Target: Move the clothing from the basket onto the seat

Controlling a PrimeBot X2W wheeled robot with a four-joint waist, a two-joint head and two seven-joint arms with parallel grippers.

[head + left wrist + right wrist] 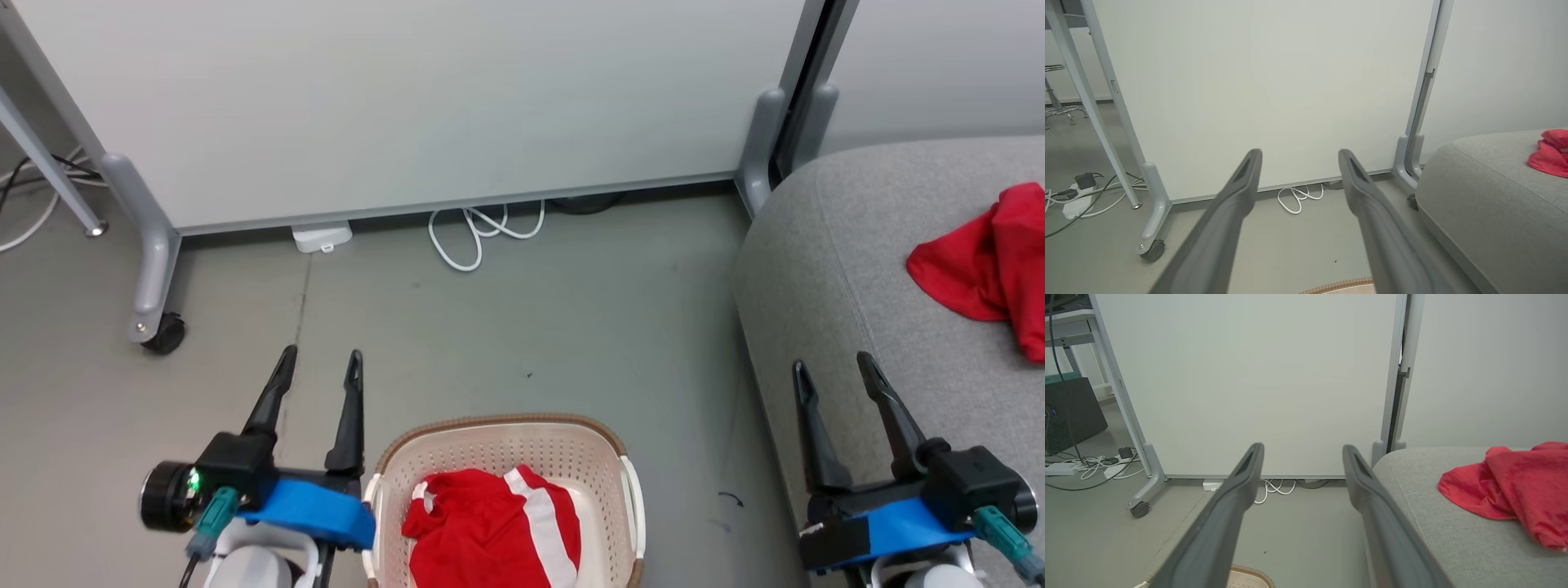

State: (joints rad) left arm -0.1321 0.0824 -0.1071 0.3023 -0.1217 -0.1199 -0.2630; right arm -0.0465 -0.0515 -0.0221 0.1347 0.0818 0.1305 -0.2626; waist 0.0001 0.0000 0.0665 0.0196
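The white partition panel (408, 106) stands beyond the basket (498, 423); its castor (163, 333) rests on the floor (522, 327), beyond and well to the left of the basket. The left tool (321, 354) hovers just beside the basket's left rim, above the floor, fingers pointing away from the robot; its jaws stand wide apart and hold nothing; in the left wrist view the two fingers (1237, 196) have only floor and panel between them. The basket sits on the floor at the bottom centre of the head view; one red garment with white stripes (490, 523) lies crumpled inside it, below the rim. A coiled white cable (478, 233) lies on the floor beyond the basket, at the foot of the panel. The right tool (832, 363) hovers well to the right of the basket, over the near edge of the seat (833, 269); its jaws are spread wide and empty. The seat stands to the right of the basket, a strip of floor between them; a second red garment (988, 261) lies bunched on the seat, far right of the basket and beyond it.
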